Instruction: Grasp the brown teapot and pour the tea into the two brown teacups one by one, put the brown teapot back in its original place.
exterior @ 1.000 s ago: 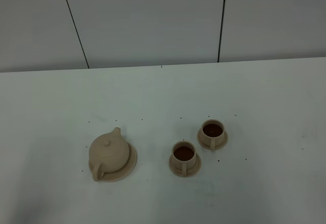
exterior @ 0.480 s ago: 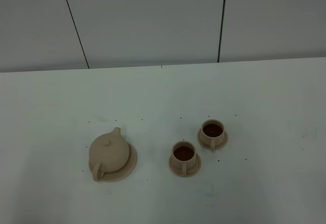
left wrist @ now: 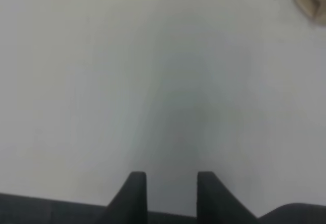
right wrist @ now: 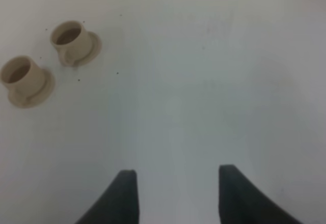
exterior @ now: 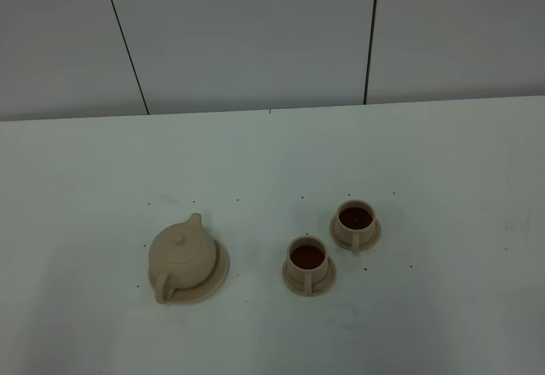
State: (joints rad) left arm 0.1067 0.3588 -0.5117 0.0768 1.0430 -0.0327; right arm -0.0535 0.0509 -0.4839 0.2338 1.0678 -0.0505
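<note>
I see the brown teapot (exterior: pixel 181 256) on its saucer disc (exterior: pixel 218 271) lower left, both filled teacups (exterior: pixel 307 258) (exterior: pixel 355 220) right of centre. My left end effector (left wrist: pixel 166 183) and right end effector (right wrist: pixel 174 186) are open, empty. A careless retreat could spill tea.

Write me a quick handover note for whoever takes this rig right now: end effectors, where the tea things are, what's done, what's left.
Left end effector: open, empty, over bare table.
Right end effector: open, empty, over the table, off to one side of the cups.
Brown teapot: upright on its wide saucer, spout pointing away from the camera.
Near teacup and far teacup: each on a small saucer, both holding dark tea.
Done: both cups show tea; teapot is on its place.
Left: apparently nothing; confirm before ending.
</note>
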